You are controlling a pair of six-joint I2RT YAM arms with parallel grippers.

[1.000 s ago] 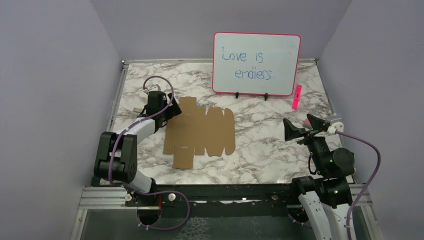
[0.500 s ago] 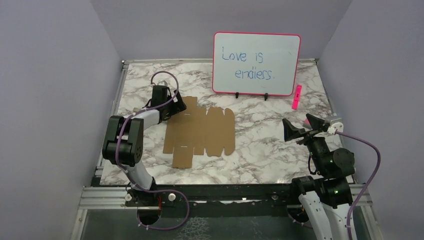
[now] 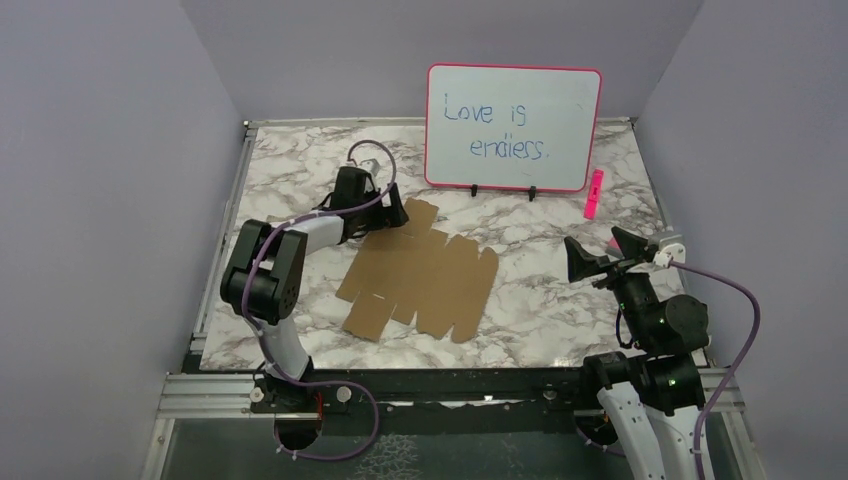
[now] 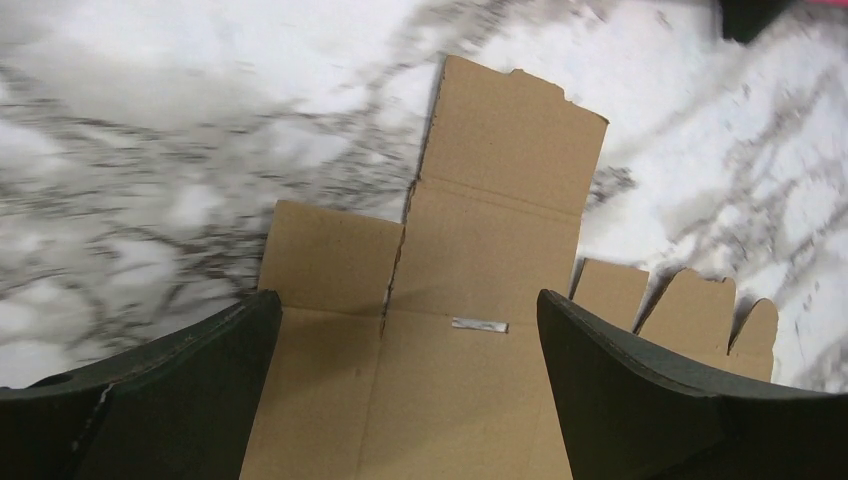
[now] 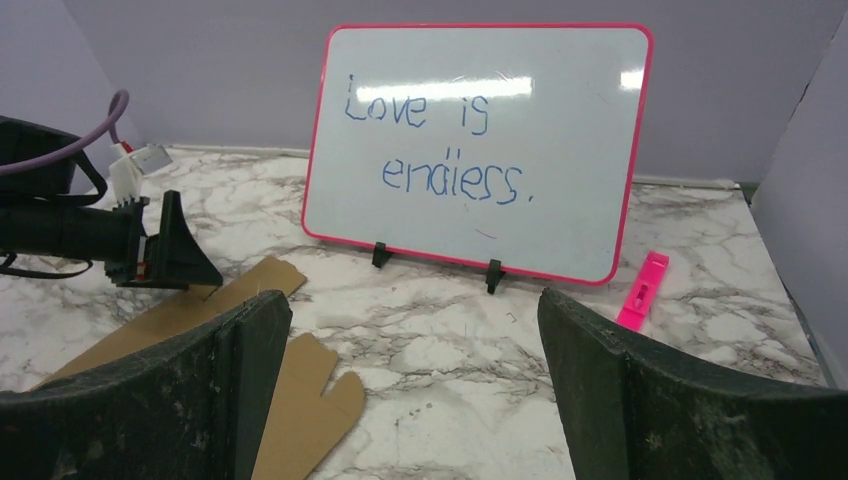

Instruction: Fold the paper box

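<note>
The paper box (image 3: 420,280) is a flat brown die-cut sheet with flaps and slits, lying skewed on the marble table. My left gripper (image 3: 383,214) is open at the sheet's far left corner. In the left wrist view its jaws (image 4: 405,298) straddle the cardboard (image 4: 480,350), with a slit and a flap ahead. My right gripper (image 3: 597,241) is open and empty, held above the table to the right of the sheet. In the right wrist view (image 5: 410,298) it looks over the sheet's rounded flaps (image 5: 300,395) and sees the left gripper (image 5: 165,250).
A pink-framed whiteboard (image 3: 513,125) reading "Love is endless." stands at the back; it also shows in the right wrist view (image 5: 480,150). A pink marker (image 3: 593,193) lies to its right. Purple walls enclose the table (image 3: 560,320) on three sides.
My left gripper has swept right along the sheet's far edge. The sheet has turned clockwise and shifted right. The right arm has not moved.
</note>
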